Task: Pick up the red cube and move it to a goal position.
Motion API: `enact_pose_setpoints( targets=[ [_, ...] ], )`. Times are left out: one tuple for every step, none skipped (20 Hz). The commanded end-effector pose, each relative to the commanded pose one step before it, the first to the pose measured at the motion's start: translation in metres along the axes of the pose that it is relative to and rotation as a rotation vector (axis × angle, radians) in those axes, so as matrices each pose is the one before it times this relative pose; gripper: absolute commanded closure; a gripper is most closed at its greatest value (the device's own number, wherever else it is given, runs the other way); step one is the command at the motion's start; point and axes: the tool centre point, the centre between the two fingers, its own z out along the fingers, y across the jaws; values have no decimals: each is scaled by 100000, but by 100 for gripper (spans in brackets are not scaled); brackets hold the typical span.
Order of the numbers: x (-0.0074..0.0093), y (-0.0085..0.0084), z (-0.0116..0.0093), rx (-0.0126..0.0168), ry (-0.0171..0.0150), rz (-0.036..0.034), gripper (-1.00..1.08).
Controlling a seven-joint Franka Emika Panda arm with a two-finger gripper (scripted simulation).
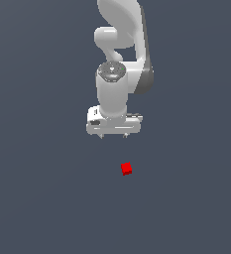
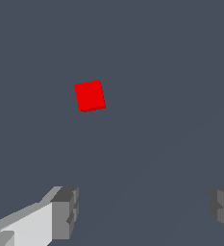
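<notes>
The red cube [image 1: 126, 168] is a tiny bright red block lying on the dark grey floor, below the arm in the exterior view and a little toward the exterior view's right. It also shows in the wrist view [image 2: 89, 95], lying flat and slightly turned. My gripper [image 1: 114, 136] hangs from the white arm, pointing down, well apart from the cube. Its two fingers are spread wide; one fingertip [image 2: 65, 211] shows on each side of the wrist view with nothing between them. The gripper [image 2: 144, 209] is open and empty.
The plain dark grey floor [image 1: 37, 198] fills both views. The white arm's links [image 1: 122, 54] rise above the gripper toward the top of the exterior view. No other objects are in view.
</notes>
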Motion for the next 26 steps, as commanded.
enact_pose_setpoints(
  targets=[
    [0, 1, 0, 0, 0, 0, -92],
    [13, 10, 22, 0, 0, 0, -92],
    [40, -42, 63, -4, 6, -119, -92],
    [66, -33, 108, -2, 7, -138, -92],
    [92, -47, 151, -3, 9, -195, -92],
    [119, -60, 193, -5, 12, -249, -92],
    [145, -76, 236, -6, 15, -308, -92],
    [171, -86, 278, -7, 17, -358, -92],
    [197, -100, 320, -8, 20, -414, -92],
    [223, -116, 362, -10, 23, -473, -92],
    [249, -128, 403, -12, 25, -525, -92],
    [275, -142, 444, -14, 28, -581, -92],
    [301, -156, 484, -16, 31, -636, -92],
    [326, -165, 524, -18, 33, -683, -92],
    [352, -181, 563, -21, 36, -739, -92],
    [377, -193, 599, -24, 38, -789, -92],
    [399, -203, 632, -27, 40, -833, -92],
    [420, -211, 662, -31, 42, -872, -92],
    [439, -222, 687, -35, 43, -912, -92],
    [456, -230, 709, -39, 45, -945, -92],
    [468, -233, 722, -42, 45, -964, -92],
    [448, -222, 685, -43, 43, -919, -92],
    [421, -207, 640, -43, 40, -861, -92],
    [395, -194, 594, -42, 37, -806, -92],
    [370, -178, 550, -41, 34, -747, -92],
    [344, -166, 505, -40, 31, -694, -92]
  ],
)
